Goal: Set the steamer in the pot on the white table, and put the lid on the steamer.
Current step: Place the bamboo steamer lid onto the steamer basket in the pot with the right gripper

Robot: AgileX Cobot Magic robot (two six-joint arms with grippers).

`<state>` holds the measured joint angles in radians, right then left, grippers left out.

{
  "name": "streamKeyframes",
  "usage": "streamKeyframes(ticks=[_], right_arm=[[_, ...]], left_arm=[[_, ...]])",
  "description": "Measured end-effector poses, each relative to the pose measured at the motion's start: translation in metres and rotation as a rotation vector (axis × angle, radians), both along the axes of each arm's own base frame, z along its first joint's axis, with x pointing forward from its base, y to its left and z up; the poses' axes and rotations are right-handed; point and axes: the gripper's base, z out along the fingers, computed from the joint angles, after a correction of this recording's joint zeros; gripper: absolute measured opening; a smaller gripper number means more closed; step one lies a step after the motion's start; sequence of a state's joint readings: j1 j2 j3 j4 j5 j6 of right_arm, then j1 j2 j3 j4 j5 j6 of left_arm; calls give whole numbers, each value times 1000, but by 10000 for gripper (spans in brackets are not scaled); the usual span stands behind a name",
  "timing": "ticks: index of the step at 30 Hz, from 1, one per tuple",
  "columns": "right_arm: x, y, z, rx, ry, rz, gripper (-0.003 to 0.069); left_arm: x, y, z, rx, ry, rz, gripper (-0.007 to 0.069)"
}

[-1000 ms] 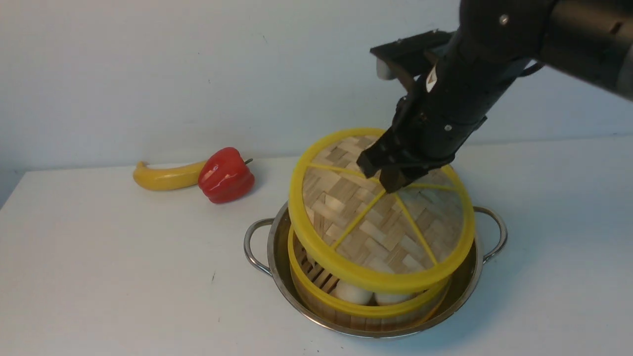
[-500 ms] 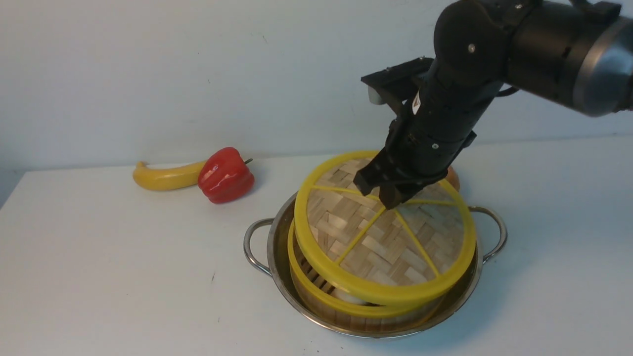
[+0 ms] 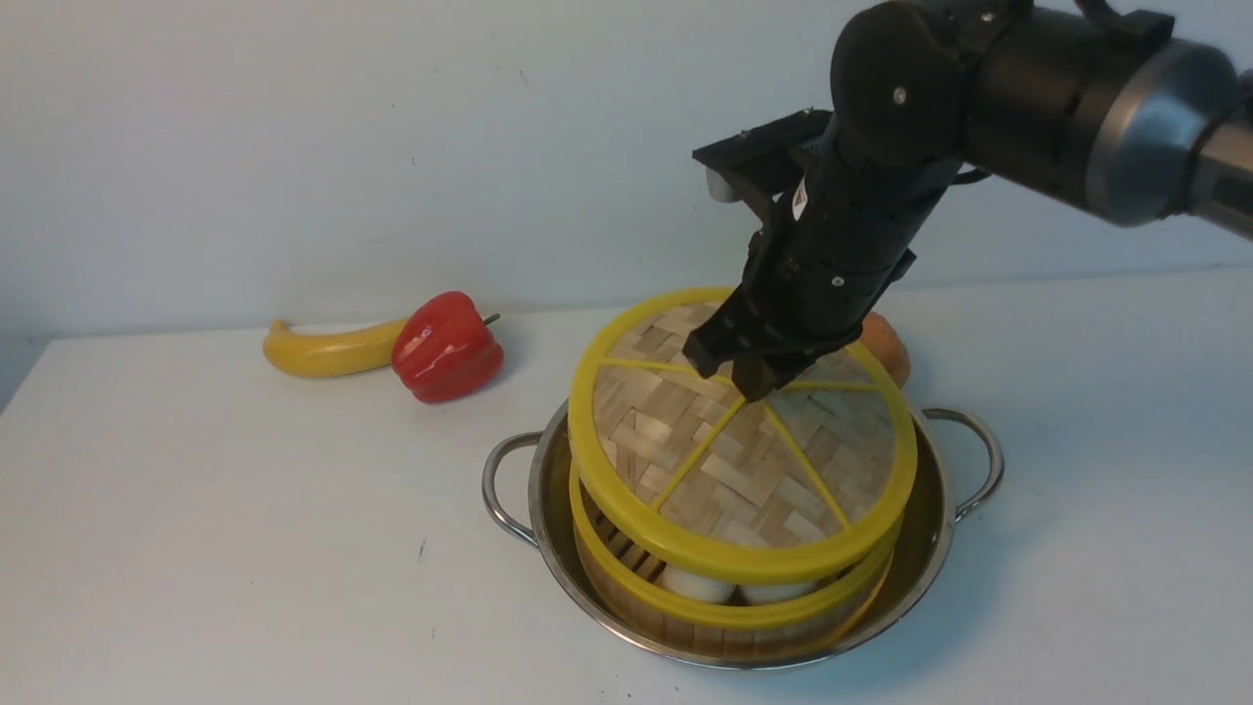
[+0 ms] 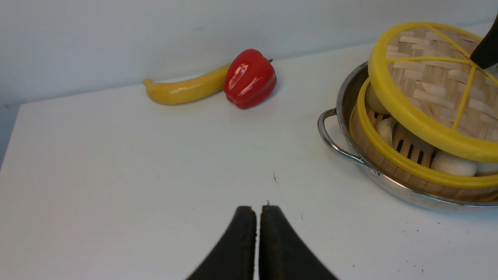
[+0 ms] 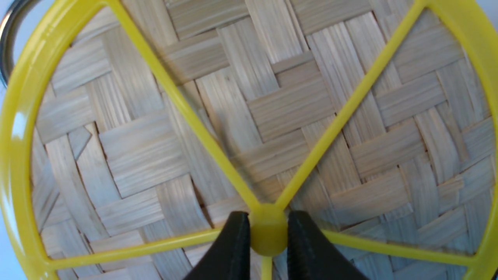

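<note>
The steel pot (image 3: 548, 509) stands on the white table (image 3: 215, 548) with the bamboo steamer (image 3: 626, 578) inside it; pale buns (image 3: 697, 585) show under its yellow rim. The woven lid (image 3: 729, 470) hangs tilted just above the steamer, its front edge close to the steamer's rim. My right gripper (image 3: 749, 377) is shut on the lid's yellow centre knob (image 5: 268, 235), one finger on each side. In the left wrist view, the pot (image 4: 342, 112), steamer (image 4: 389, 155) and lid (image 4: 428, 89) sit off to one side, and my left gripper (image 4: 256, 212) hovers shut and empty over bare table.
A yellow banana (image 3: 328, 350) and a red bell pepper (image 3: 446, 347) lie at the back left of the table, near the wall. An orange-brown object (image 3: 886, 345) peeks out behind the lid and the pot's far rim. The pot's looped handles (image 3: 499, 485) stick out left and right.
The right arm has carried the lid down and slightly left, so it now sits lower and more level over the steamer. The left gripper shows no change.
</note>
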<state>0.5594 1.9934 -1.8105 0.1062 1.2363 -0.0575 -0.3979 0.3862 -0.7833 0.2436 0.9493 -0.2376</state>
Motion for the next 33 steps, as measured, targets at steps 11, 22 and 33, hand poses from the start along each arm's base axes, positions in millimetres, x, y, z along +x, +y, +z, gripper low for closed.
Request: streamKeyframes(ticks=[11, 22, 33], right_arm=[[1, 4, -6, 20, 30, -7, 132], [-2, 8, -6, 17, 28, 2, 132], [0, 5, -6, -3, 16, -19, 131]], left_arm=[[0, 0, 0, 0, 0, 0, 10], [0, 0, 0, 0, 0, 0, 10], [0, 0, 0, 0, 0, 0, 10]])
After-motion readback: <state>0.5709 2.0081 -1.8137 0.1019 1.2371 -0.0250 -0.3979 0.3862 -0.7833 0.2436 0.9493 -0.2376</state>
